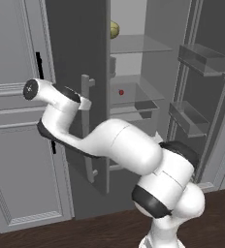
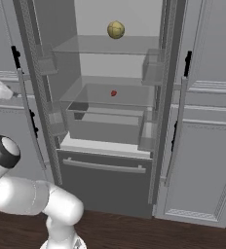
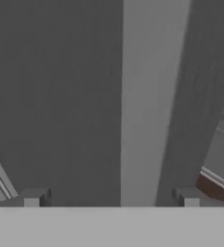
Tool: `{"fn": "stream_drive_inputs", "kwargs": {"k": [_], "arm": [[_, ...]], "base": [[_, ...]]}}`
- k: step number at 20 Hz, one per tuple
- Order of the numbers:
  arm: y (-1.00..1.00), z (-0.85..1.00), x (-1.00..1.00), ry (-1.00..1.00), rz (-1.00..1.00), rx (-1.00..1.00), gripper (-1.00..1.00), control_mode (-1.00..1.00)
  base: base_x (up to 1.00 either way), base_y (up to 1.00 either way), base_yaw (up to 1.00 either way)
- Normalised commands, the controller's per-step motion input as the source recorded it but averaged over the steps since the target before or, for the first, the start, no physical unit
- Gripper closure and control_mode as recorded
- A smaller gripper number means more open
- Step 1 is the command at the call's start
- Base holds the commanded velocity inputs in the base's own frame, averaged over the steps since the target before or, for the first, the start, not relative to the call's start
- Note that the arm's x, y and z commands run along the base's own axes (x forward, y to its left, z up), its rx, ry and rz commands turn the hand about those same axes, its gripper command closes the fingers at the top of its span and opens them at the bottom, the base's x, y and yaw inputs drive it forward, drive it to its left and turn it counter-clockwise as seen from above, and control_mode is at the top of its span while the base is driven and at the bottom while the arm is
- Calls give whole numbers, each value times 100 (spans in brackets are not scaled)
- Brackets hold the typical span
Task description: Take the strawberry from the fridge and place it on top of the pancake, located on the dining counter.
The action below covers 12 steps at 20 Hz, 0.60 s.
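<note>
Right now my gripper (image 3: 111, 198) sits close against the fridge (image 1: 75, 58) door, its two tips spread wide with the pale bar handle (image 3: 152, 101) running up between them. Nothing is pinched; the tips stand apart on either side of the bar without touching it, as far as the hand view lets me judge. In the left base view my forearm reaches leftward across the front of the door, which explains why the hand camera looks at dark grey panel and that one light strip.

Both doors stand swung out, so the pale interior is exposed. The strawberry (image 2: 113, 93) lies as a tiny red dot on the middle glass shelf (image 2: 110, 95), just above the clear drawer (image 2: 103, 124). From the left it shows past the door edge (image 1: 121, 92). A yellow-green round fruit (image 2: 115, 29) rests on the shelf above, well apart from the berry.

I judge that the opening step is about finished and the reach inside is next. My hand is off to the left of the cavity, so I would need to clear the handle and swing round the door edge before going in at shelf height. The berry is small and round, so it may roll if I nudge it.
</note>
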Motion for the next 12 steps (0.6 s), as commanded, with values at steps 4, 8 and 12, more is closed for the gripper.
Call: {"fn": "stream_drive_inputs", "kwargs": {"k": [4,8,12], "arm": [[-73,-14,-100,-16,0,-1,-100,-100],[-98,-4,-100,-26,12,18,-100,-100],[-100,-8,-51,12,25,54,-100,-100]], "base": [[0,0,0],[0,0,0],[0,0,0]]}}
